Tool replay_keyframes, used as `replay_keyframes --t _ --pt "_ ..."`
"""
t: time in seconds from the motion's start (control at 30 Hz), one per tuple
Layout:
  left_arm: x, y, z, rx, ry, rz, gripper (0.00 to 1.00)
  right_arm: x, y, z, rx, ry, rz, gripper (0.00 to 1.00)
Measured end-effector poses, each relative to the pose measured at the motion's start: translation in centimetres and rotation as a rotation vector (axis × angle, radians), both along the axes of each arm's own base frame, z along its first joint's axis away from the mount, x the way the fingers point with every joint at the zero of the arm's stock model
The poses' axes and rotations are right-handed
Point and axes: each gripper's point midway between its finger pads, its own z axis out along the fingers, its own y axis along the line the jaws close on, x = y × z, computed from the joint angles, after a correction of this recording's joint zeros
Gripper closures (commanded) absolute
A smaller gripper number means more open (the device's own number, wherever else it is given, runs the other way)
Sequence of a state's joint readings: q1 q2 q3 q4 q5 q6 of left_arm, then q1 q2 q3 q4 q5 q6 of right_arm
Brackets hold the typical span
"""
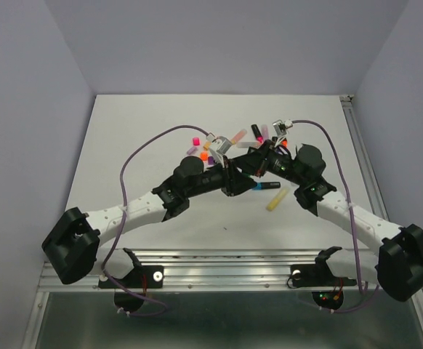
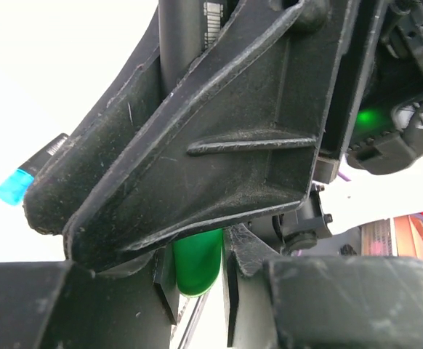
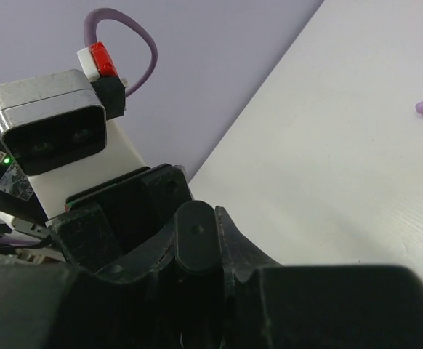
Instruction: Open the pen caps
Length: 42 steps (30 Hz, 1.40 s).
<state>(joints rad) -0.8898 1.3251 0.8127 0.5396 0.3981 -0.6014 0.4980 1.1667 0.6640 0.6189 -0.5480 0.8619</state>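
Lilac-grey walls box in a white table, and we take our bearings from the pastel yellow pen lying loose on it. Just beside that yellow pen, on its far side, lies a black pen with a blue end. Beyond the yellow pen and a little to its left, both arms meet nose to nose above the table. Now the left gripper: its fingers are pinched in tight on a green cap, which pokes down between them in the left wrist view. Above that cap a black-barrelled pen runs straight up in line with it, passing behind one broad finger of the right gripper. That right gripper is closed right down, by the look of it on this barrel, though the contact itself is hidden. From the right wrist view its own fingers are a dark blur, with the left arm's wrist camera staring back. Farther beyond the yellow pen, past the grippers, sits the loose scatter: a peach pen, a black pen with a pink end, and off to the left of those a pink cap, with other small bright pieces around that are too small to sort.
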Motion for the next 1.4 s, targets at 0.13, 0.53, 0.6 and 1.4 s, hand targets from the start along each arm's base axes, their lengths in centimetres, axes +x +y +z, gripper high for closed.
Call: replay_keyframes --t 0.13,0.53,0.6,1.4 --pt "0.2 1.5 -0.4 -0.062 -0.006 0.066 1.00 1.0 1.2 -0.5 -0.055 0.004 -0.018 0.99" --pt "-7.9 2.1 -2.0 -0.123 0.089 -0.136 1.00 24.5 -13.1 -0.8 -0.154 0.048 -0.735 0.99" --pt "-7.9 2.3 -1.4 -0.136 0.083 -0.134 1.00 25.4 -15.1 -1.6 -0.170 0.070 -0.788 0.99" --pt "20.6 10.3 -14.3 0.584 0.348 0.679 1.00 28.1 -18.2 -15.8 -0.678 0.332 -0.848 0.97"
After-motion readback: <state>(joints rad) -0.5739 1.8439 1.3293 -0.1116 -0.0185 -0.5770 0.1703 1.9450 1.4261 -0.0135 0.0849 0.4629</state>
